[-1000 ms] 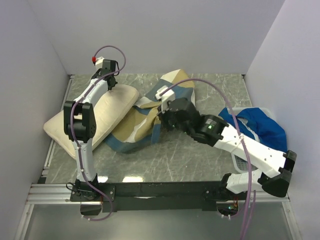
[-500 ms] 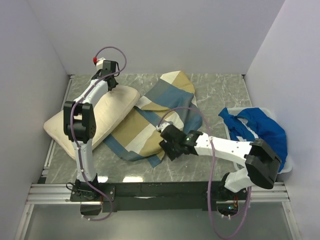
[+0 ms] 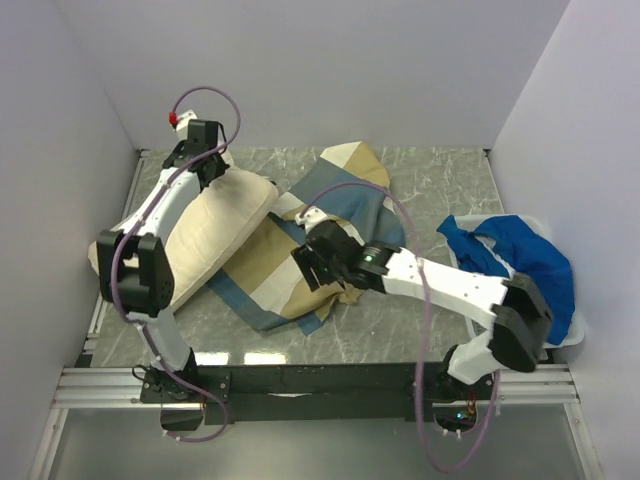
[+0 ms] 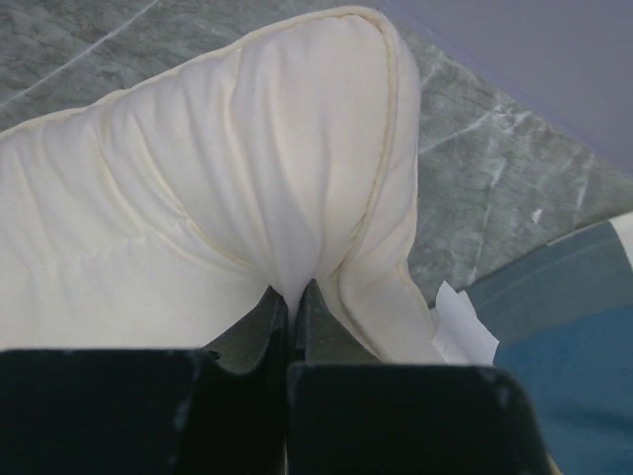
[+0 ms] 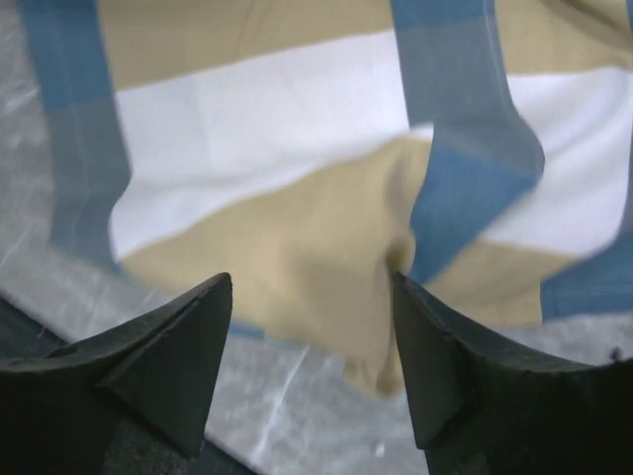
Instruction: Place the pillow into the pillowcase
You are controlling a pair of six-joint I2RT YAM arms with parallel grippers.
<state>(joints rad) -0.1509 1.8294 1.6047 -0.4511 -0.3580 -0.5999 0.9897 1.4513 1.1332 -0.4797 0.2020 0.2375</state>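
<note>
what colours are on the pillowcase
Tan, slate-blue and white blocks on the pillowcase; clearest in the right wrist view.

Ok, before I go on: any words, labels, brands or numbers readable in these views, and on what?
No text can be read in any view.
White tag beside the pillow: blank on the side shown.
On the pillowcase and the blue cloth: no print visible.

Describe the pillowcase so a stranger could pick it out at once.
On the grey marbled table, look at the middle, between the plain cream cushion on the left and the royal-blue cloth on the right. The limp cover lying there is the only fabric in big tan, slate-blue and white blocks.
</note>
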